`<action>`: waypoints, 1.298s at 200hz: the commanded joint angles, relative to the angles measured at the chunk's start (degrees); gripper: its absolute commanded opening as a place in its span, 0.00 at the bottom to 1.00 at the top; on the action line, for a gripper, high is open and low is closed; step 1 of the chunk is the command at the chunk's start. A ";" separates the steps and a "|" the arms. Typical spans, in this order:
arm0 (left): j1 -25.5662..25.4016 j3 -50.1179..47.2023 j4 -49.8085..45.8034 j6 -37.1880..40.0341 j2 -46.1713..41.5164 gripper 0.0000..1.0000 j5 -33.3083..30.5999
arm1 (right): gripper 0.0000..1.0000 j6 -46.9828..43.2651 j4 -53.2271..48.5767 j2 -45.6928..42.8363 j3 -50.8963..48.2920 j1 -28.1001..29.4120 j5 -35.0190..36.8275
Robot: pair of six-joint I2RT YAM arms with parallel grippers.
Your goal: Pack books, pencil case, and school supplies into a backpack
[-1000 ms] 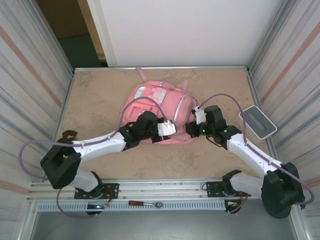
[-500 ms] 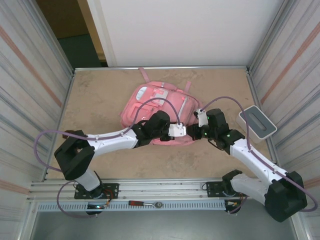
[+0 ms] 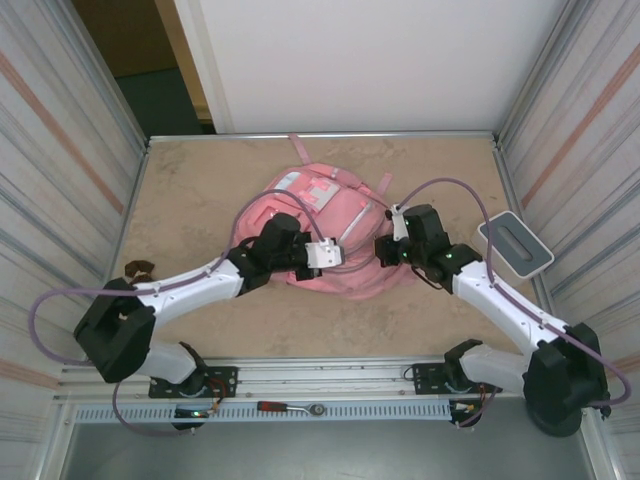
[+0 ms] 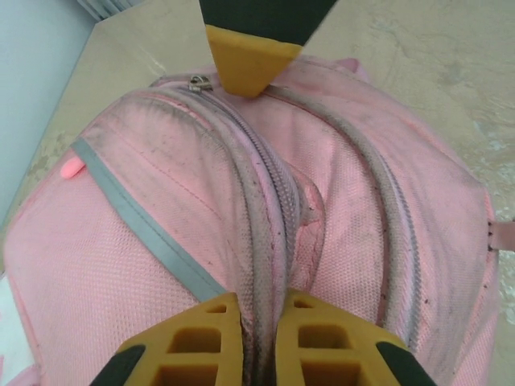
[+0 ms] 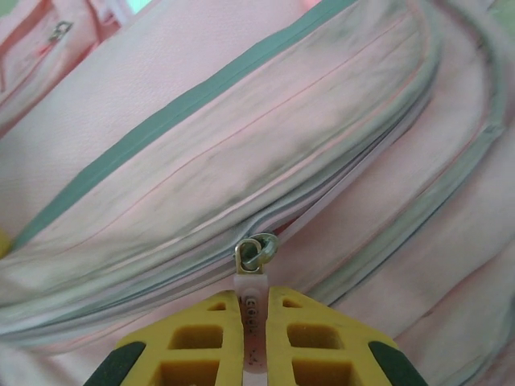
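Backpack (image 3: pixel 322 205) mid-counter (image 3: pixel 200 190): our left gripper (image 4: pixel 259 310) has its jaws pinching the zip seam (image 4: pixel 265 201), and the right gripper (image 5: pixel 251 299) has its jaws clamped on the pull (image 5: pixel 254 256). We should brace the seam taut and draw the pull steadily along the track.

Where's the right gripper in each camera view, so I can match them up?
Top external: right gripper centre-right, at the pink backpack's right side.
Left wrist: its fingertip top centre, beyond the zipper.
Right wrist: bottom centre, shut on the zipper pull.
Shared landmark: pink backpack.
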 commanded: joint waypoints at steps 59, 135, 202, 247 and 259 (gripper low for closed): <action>7.49 -6.87 -0.22 -3.88 -11.15 0.00 1.23 | 0.00 1.17 -4.55 10.06 6.31 -8.74 5.93; 4.53 -3.33 -6.21 -15.61 -12.61 0.57 -2.46 | 0.00 1.18 0.31 3.30 1.44 -7.94 -6.02; -10.90 12.75 -14.70 -26.47 2.74 0.75 -28.10 | 0.31 7.24 0.82 4.23 1.05 -11.97 -2.98; -13.17 26.07 -19.87 -23.90 18.34 0.68 -39.16 | 0.36 7.79 0.89 2.94 -0.67 -13.96 -3.34; -12.98 28.43 -20.23 -22.77 21.10 0.64 -39.69 | 0.37 7.51 0.52 2.12 -1.25 -14.36 -3.01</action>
